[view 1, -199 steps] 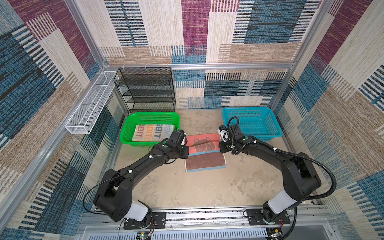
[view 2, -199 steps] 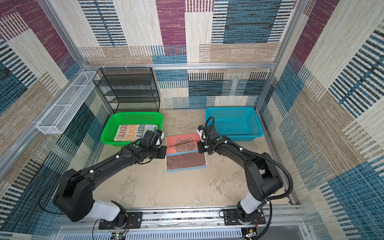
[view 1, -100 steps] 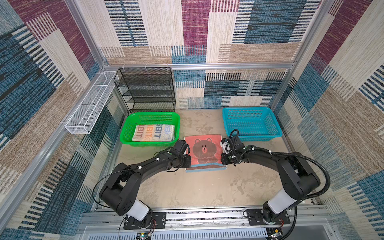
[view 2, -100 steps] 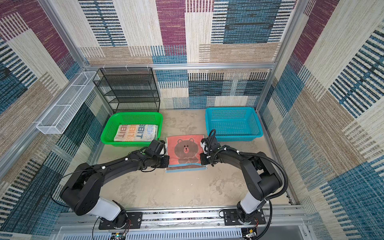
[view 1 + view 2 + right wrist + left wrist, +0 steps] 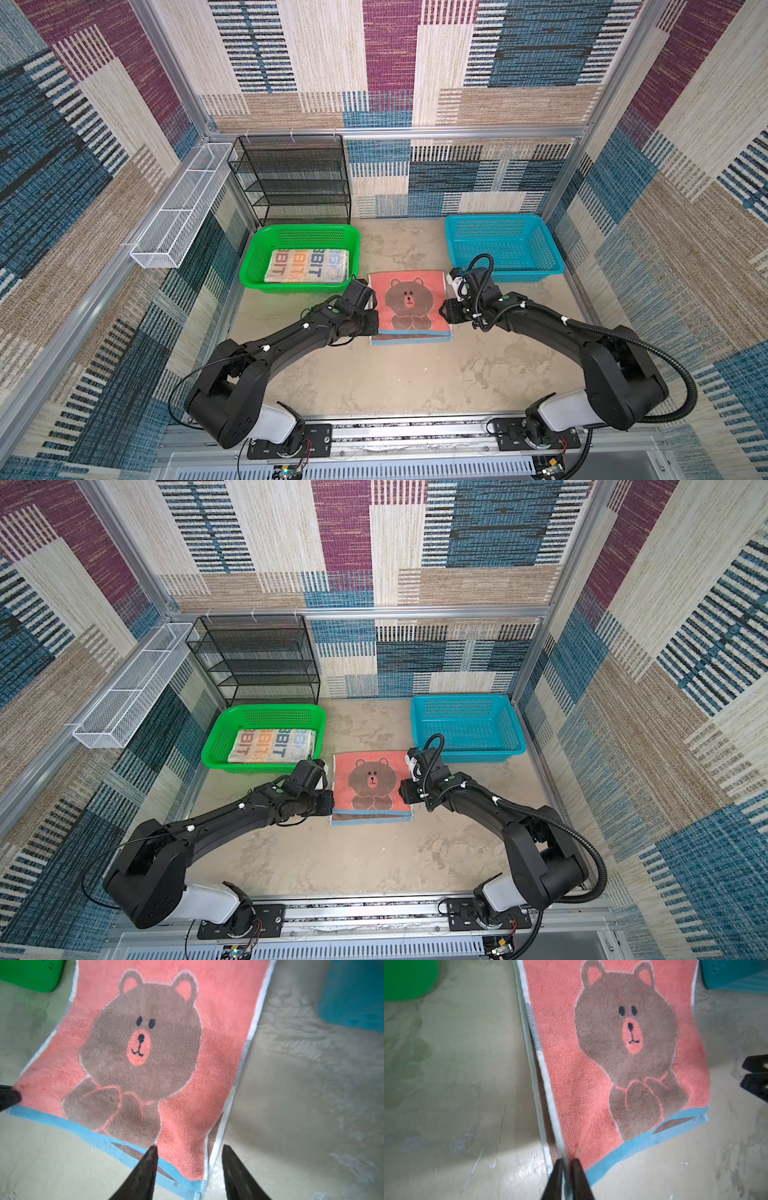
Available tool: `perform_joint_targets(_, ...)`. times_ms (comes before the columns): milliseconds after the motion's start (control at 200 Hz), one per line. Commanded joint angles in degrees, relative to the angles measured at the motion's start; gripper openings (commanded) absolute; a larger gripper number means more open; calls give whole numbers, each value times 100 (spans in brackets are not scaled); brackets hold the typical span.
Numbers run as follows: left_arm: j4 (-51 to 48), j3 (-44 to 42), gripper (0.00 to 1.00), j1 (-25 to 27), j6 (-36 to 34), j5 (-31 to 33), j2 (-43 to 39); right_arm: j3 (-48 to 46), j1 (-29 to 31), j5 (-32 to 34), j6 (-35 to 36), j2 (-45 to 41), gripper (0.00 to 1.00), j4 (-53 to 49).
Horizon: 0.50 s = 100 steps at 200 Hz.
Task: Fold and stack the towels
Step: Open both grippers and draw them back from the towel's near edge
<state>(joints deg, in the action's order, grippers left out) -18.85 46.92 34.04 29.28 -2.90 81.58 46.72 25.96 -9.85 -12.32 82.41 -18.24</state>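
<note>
The left tool (image 5: pixel 568 1164) is seen at the near left corner of a coral terry towel printed with a brown bear (image 5: pixel 612 1043). Its fingers are set only a narrow gap apart, and the towel's white hem is run between them; whether the hem is pinched cannot be told. The right tool (image 5: pixel 189 1147) is spread wide at the near right corner, with one finger placed above the blue border and the other past the white hem, over bare table; nothing is gripped by it. The towel (image 5: pixel 409 301) is laid flat and folded on the mottled beige table (image 5: pixel 415 382), bear upward, and a brown and blue strip of its lower layer is shown past the near edge. It is placed mid-table, between and just in front of two baskets. To its left, a folded whitish terry towel with orange and blue letters (image 5: pixel 307 268) is contained in the green perforated plastic basket (image 5: pixel 307 232). To its right, the blue perforated plastic basket (image 5: pixel 528 276) is set. Behind the green basket a black wire-mesh shelf rack (image 5: pixel 291 178) is stood against the back wall, and a white wire tray (image 5: pixel 178 212) is fixed to the left wall.
</note>
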Motion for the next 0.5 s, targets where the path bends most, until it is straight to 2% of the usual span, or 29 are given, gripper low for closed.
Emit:
perform_joint_targets(0,-278,-7,51,6,-103,237,-201,-74,31,-35,-40,-199,57,180)
perform_joint_targets(45,-305,-44,63,6,-89,270,-307,-104,49,-136,-72,-251,58,283)
perform_joint_targets(135,-259,-145,99,6,-72,290,-536,-122,99,-319,-159,-246,59,478)
perform_joint_targets(396,-179,-26,100,6,-194,448,-587,80,646,-208,-309,464,57,812)
perform_joint_targets(496,-67,134,100,3,-267,489,-462,97,840,-6,-475,790,48,940)
